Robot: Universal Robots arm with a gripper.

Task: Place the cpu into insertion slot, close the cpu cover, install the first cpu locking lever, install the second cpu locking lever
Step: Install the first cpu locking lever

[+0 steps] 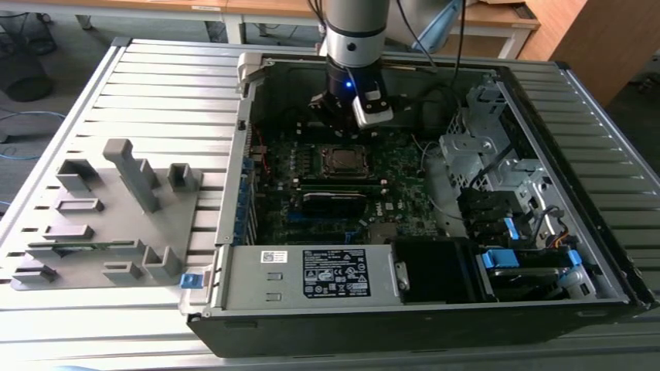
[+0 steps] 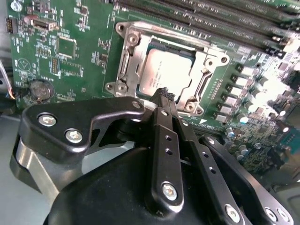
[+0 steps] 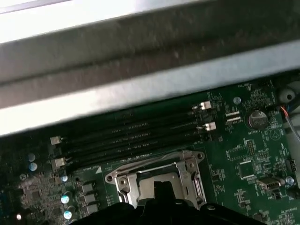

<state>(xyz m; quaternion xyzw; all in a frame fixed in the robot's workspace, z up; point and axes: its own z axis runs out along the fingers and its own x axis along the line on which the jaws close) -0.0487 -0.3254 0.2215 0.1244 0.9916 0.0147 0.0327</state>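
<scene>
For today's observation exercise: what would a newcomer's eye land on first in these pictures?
First, the gripper, its fingers shut, poised just over the cpu, which sits in the silver cpu cover on the green motherboard. In the exterior view, the arm reaches into the open computer case.

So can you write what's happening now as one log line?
arm: over motherboard | gripper: shut, empty, tips by socket | cpu: seated in insertion slot | cpu cover: down
</scene>
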